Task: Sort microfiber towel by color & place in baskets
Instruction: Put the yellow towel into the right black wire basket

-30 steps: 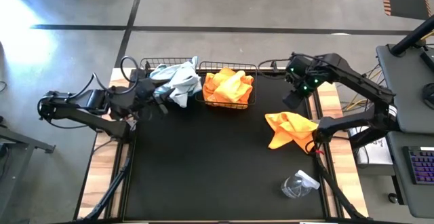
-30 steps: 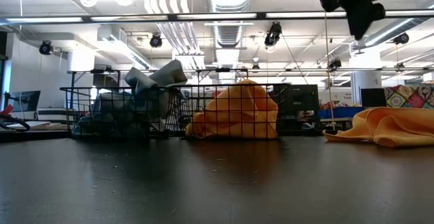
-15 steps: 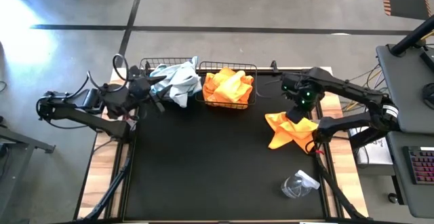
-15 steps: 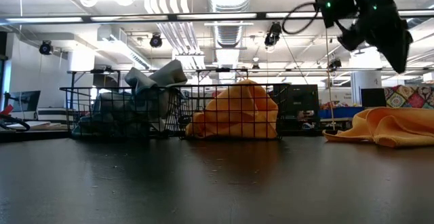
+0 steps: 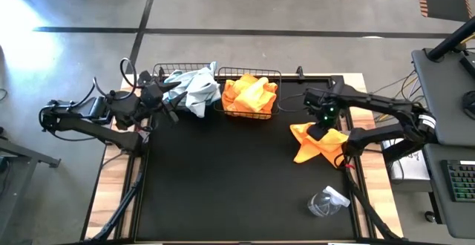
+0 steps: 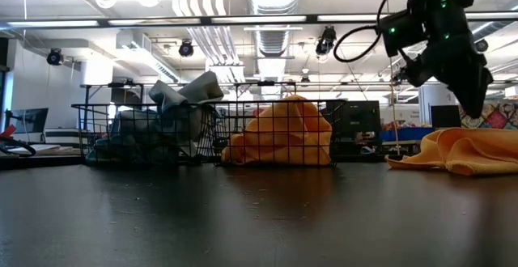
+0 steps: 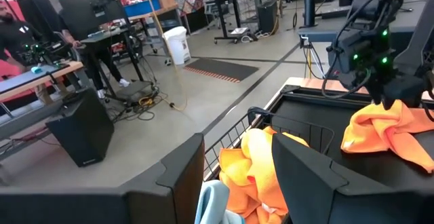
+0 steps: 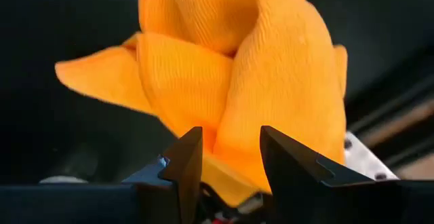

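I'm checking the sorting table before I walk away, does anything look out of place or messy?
One orange towel lies crumpled on the mat near the right edge, outside the baskets, with the right gripper open just above it. A grey towel hangs over the front rim of the left basket. A clear plastic bottle lies on its side.

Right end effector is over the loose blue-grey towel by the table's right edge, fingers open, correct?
Not quite: the loose towel under the right end effector is orange, not blue-grey, as the high view shows. The rest stands; the right wrist view shows its fingers open.
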You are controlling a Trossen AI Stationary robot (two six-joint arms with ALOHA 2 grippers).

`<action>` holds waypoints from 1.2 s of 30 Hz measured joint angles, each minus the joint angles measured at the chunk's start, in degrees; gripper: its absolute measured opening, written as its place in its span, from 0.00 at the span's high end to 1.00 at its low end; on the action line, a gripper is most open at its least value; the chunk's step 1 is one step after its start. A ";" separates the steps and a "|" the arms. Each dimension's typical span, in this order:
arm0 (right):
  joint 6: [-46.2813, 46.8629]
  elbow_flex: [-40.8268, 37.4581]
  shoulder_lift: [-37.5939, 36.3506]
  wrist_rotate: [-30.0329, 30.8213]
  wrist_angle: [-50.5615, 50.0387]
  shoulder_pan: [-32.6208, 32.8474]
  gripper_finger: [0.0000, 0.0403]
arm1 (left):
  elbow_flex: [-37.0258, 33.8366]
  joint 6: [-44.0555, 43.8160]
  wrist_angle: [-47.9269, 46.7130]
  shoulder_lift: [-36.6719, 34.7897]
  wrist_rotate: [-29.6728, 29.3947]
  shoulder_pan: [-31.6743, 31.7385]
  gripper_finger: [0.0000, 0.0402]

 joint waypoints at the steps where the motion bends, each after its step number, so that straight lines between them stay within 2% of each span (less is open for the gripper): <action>1: 0.01 -0.46 0.19 0.00 0.81 0.00 0.65 | -0.02 0.00 0.00 0.00 0.00 0.00 0.61; 14: -0.18 -3.15 1.05 0.57 11.27 -0.01 0.65 | 0.00 -0.15 -0.04 0.00 0.00 0.00 0.61; 22: -2.15 -4.39 1.07 3.76 12.31 -0.05 0.65 | 0.00 -0.15 -0.11 0.00 0.02 0.00 0.61; 31: -1.39 -9.72 1.09 3.94 12.85 -0.07 0.65 | -0.01 -0.16 -0.16 0.00 0.07 0.00 0.61; 36: -0.57 -9.73 1.09 3.65 13.79 -0.07 0.65 | 0.00 -0.18 -0.15 0.00 0.09 0.00 0.61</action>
